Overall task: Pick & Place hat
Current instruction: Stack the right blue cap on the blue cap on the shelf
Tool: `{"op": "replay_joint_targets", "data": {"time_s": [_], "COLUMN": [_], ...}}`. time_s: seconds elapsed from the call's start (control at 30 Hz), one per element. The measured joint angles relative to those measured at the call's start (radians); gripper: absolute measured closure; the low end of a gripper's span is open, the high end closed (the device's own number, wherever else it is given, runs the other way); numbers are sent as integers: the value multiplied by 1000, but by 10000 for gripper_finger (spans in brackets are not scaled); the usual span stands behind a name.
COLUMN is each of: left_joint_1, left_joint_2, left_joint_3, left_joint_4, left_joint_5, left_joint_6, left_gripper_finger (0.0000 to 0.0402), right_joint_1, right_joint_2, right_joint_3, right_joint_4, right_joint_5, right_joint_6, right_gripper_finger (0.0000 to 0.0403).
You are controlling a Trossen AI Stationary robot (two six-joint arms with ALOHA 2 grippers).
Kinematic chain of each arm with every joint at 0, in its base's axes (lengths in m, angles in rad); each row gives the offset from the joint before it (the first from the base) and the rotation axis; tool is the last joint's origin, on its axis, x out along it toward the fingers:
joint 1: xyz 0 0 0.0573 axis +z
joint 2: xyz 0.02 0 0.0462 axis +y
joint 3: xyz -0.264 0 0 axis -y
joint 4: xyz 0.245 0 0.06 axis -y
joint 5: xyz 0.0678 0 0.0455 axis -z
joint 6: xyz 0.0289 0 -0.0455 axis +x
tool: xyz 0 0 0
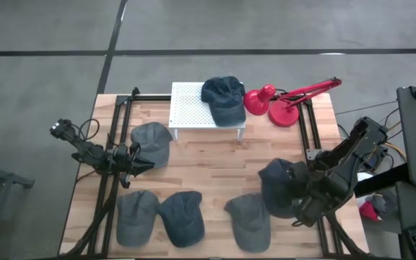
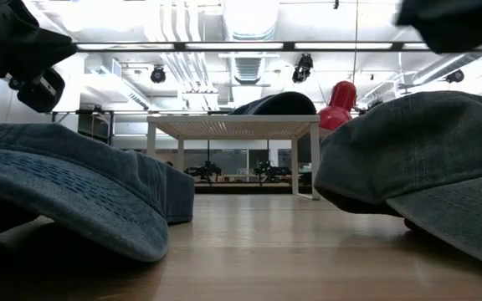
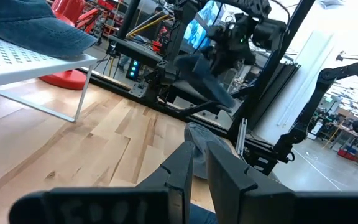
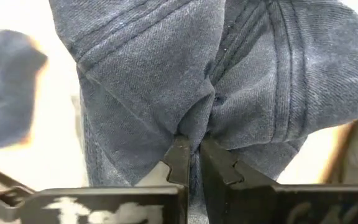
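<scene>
My right gripper (image 4: 194,155) is shut on a dark blue denim hat (image 1: 279,188) at the table's right side; the left wrist view shows this hat (image 3: 207,78) hanging above the table. My left gripper (image 1: 144,165) is slightly open and waits at the left, just beside a grey-blue hat (image 1: 152,141) that lies on the table. Another denim hat (image 1: 224,97) rests on a white perforated stand (image 1: 190,108) at the far edge. Three more hats (image 1: 136,217) (image 1: 183,218) (image 1: 250,220) lie flat along the near edge. My right gripper pinches a bunched fold of the hat's crown cloth (image 4: 197,127) between its two fingers (image 4: 178,158). The cloth gathers into creases at the fingertips. The hat is lifted clear of the table and hangs from the hold.
A red desk lamp (image 1: 280,101) stands at the far right, next to the stand. Black frame rails (image 1: 114,144) (image 1: 310,137) run along both sides of the wooden table (image 1: 208,162). Bare wood lies in the table's middle, between the stand and the near row of hats.
</scene>
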State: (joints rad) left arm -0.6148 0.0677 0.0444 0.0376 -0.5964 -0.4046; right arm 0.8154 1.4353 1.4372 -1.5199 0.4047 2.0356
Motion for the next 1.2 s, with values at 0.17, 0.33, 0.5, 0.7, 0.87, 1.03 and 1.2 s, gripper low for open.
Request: {"op": "replay_joint_targets", "data": {"time_s": [0.17,0.33,0.5,0.7,0.87,1.03,1.2], "left_joint_1": [0,0,0,0,0,0,0], "left_joint_2": [0,0,0,0,0,0,0], "left_joint_3": [0,0,0,0,0,0,0], "left_joint_4": [0,0,0,-1,0,-1,-1], "left_joint_5": [0,0,0,0,0,0,0], "left_joint_6": [-27,-74,-95,-93,-91,-90,-89], "left_gripper_finger": [351,351,351,351,351,351,351], "right_joint_1": [-54,-160,-309,-503,-667,-817,-929], "right_joint_2": [0,0,0,0,0,25,133], "right_joint_3": [69,126,193,287,340,389,517], "right_joint_4": [6,8,21,109,251,386,394], "right_joint_5": [140,219,254,254,248,181,95], "right_joint_6": [-182,-313,-445,-684,-902,-1088,-1224], "right_gripper_finger": [390,390,390,390,390,390,390]}}
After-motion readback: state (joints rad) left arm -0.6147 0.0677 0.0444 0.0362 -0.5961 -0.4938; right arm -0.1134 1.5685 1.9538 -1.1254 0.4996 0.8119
